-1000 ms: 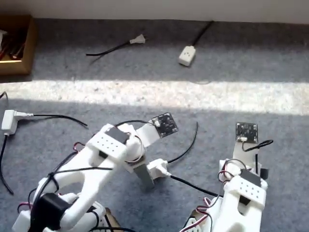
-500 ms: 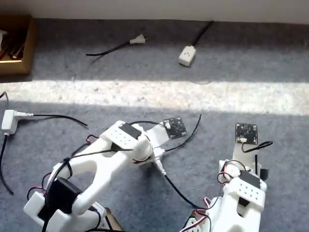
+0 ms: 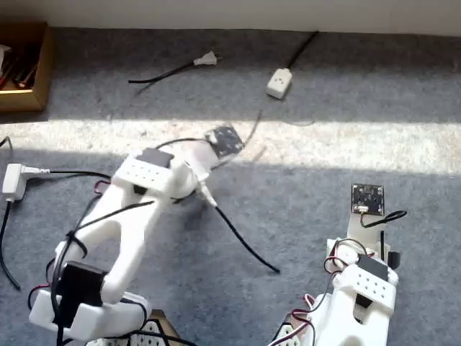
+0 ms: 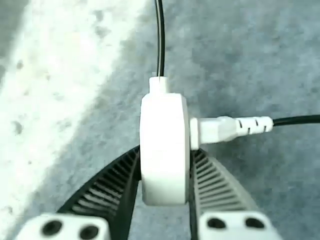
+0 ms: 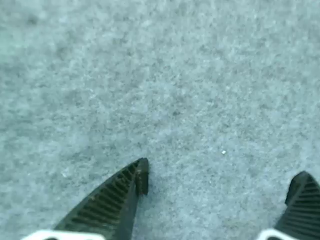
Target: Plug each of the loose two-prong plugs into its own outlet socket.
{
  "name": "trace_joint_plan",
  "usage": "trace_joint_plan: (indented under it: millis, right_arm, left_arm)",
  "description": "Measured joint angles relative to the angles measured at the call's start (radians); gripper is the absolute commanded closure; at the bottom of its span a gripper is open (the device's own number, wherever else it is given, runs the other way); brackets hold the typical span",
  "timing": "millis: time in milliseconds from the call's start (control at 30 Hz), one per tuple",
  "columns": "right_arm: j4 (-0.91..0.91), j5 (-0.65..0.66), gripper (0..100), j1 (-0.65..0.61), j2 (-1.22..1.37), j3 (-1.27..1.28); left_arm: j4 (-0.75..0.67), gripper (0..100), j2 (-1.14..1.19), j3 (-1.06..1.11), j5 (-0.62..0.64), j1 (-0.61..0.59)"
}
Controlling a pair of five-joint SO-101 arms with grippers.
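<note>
The outlet socket [image 4: 164, 145] and plug [image 4: 220, 129] are coloured white, their cords [image 4: 160, 35] black. The carpet [image 5: 175, 75] is seen as speckled grey.

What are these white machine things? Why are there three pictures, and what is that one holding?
They are two robot arms standing on a grey carpet: the left arm and the right arm. One picture is taken by a camera up high, looking down at everything. The other two are taken by small cameras on the arms' wrists, so you see each arm's black claw, called a gripper, up close.

The left gripper is squeezing a white socket block. A white plug sticks out of the block's side, and its black cable trails away. The right gripper is open and holds nothing.

Farther off on the carpet lie a loose plug on a wire, another white socket, a white piece with a cable, and a wooden box.
</note>
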Motion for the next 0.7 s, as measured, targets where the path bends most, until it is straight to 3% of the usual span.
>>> trace_joint_plan:
  millis: [167, 500, 700]
  right_arm:
    - [-0.002, -0.002, 58.4, -0.002, -0.014, 0.026]
    - [0.0, -0.002, 58.4, -0.002, -0.014, 0.026]
    - [-0.002, -0.002, 58.4, -0.002, -0.014, 0.026]
  left_arm:
    - [0.068, 95, 0.009, -0.178, -0.002, -0.298]
    - [0.061, 95, 0.009, -0.408, -0.057, -0.93]
    - [-0.14, 94, 0.009, -0.361, -0.057, -1.172]
